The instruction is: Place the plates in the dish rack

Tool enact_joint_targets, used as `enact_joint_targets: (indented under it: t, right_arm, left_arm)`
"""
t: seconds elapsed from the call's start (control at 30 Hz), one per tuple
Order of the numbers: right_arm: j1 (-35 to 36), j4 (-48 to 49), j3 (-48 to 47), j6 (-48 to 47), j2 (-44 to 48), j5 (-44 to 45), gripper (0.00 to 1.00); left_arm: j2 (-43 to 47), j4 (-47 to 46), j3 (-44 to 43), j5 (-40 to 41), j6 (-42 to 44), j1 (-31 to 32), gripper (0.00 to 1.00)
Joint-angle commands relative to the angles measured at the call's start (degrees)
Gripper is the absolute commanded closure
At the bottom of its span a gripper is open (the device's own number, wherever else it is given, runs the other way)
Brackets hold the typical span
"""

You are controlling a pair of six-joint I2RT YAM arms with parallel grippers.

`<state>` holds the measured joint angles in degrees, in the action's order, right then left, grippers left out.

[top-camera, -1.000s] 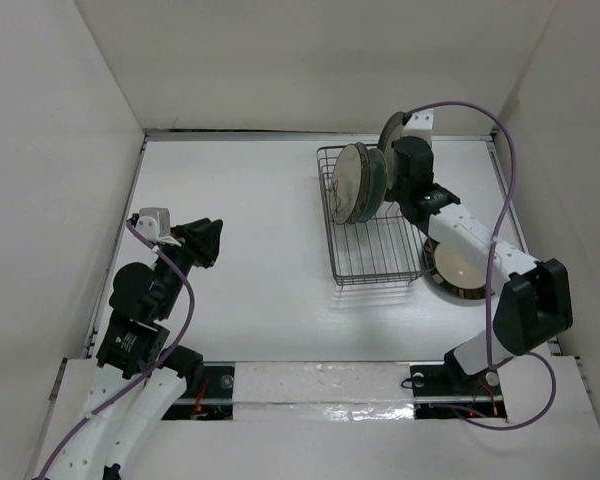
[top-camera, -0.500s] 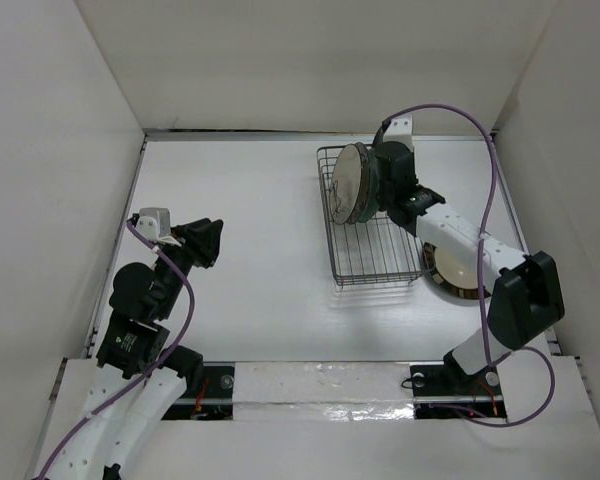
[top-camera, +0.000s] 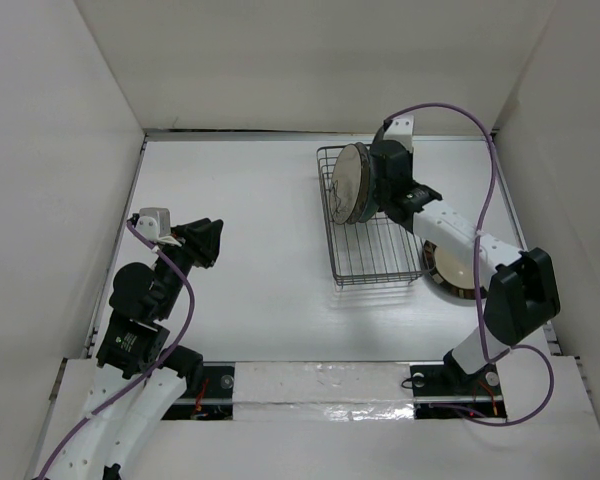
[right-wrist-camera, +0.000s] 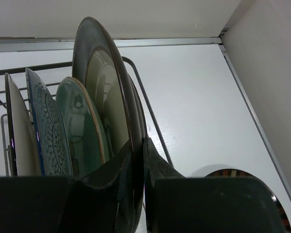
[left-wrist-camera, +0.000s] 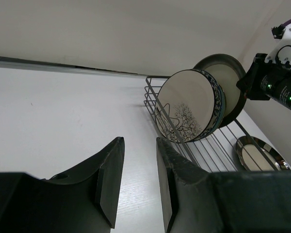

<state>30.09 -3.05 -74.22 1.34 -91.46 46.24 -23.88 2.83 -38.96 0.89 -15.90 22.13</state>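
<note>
Now: right gripper [right-wrist-camera: 138, 162] is clamped on the edge of a round beige plate with a dark metallic rim [right-wrist-camera: 106, 82], held upright at the right end of the row in the grey wire dish rack [top-camera: 375, 250]. Next in line are the pale green plate [right-wrist-camera: 82, 131], the blue-and-white patterned plate [right-wrist-camera: 43, 128] and the cream plate [right-wrist-camera: 13, 131]. Second beige dark-rimmed plate [top-camera: 458, 272] lies flat on the white table [top-camera: 250, 220], just right of the rack. Left gripper [left-wrist-camera: 138, 179] is empty, fingers narrowly parted, well apart from the rack.

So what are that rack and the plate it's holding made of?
The rack looks like thin grey metal wire: fine bare rods, dull sheen. The plate is probably glazed ceramic: its pale face shows glossy reflections, and the dark rim looks metallic.
</note>
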Motion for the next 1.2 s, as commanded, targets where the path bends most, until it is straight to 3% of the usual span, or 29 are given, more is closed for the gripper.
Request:
enact_joint_targets:
  t: [0.0,0.03,0.1,0.37,0.6,0.87,0.97,1.0,1.03,1.07,1.17]
  right_arm:
    - [0.6,1.3,-3.0,6.9,1.5,-4.8,0.83]
    - [0.1,1.2,-2.9,6.9,1.8,-5.9,0.83]
    - [-0.5,0.5,-2.7,8.3,2.7,-7.1,0.73]
    - [-0.5,0.1,-1.0,10.8,5.6,-10.3,0.65]
    - [-1.0,-0.8,-0.1,11.5,7.5,-9.6,0.44]
    - [-3.8,-0.6,2.3,13.0,12.1,-10.4,0.43]
    - [-6.5,2.4,8.4,15.7,17.4,-11.1,0.51]
    - [-7.6,5.1,10.4,18.1,19.2,-11.5,0.81]
    - [-8.8,6.0,15.0,19.6,23.0,-12.1,0.95]
    - [-11.9,6.6,17.6,21.0,24.9,-13.9,1.0]
    - [-18.7,7.2,27.3,26.7,31.7,-17.1,1.0]
  left_arm:
    - [0.1,-2.5,0.3,-0.5,0.1,0.3,0.71]
    - [0.1,-2.5,0.4,-0.5,0.1,0.3,0.71]
    - [-0.2,-2.5,0.3,-0.5,0.0,0.3,0.71]
    - [0.3,-2.5,0.5,-0.5,0.0,0.3,0.71]
    - [0.4,-2.5,0.4,-2.2,0.0,0.3,0.7]
    - [0.2,-2.6,0.5,-2.1,-0.1,0.3,0.7]
    - [0.2,-2.5,0.5,-2.3,-0.1,0.3,0.7]
    - [0.2,-2.5,0.5,-2.3,-0.1,0.3,0.7]
    - [0.3,-2.5,0.5,-2.5,-0.1,0.3,0.7]
    - [0.4,-2.6,0.4,-2.5,-0.2,0.3,0.7]
    - [0.7,-2.5,0.5,-2.7,-0.3,0.3,0.7]
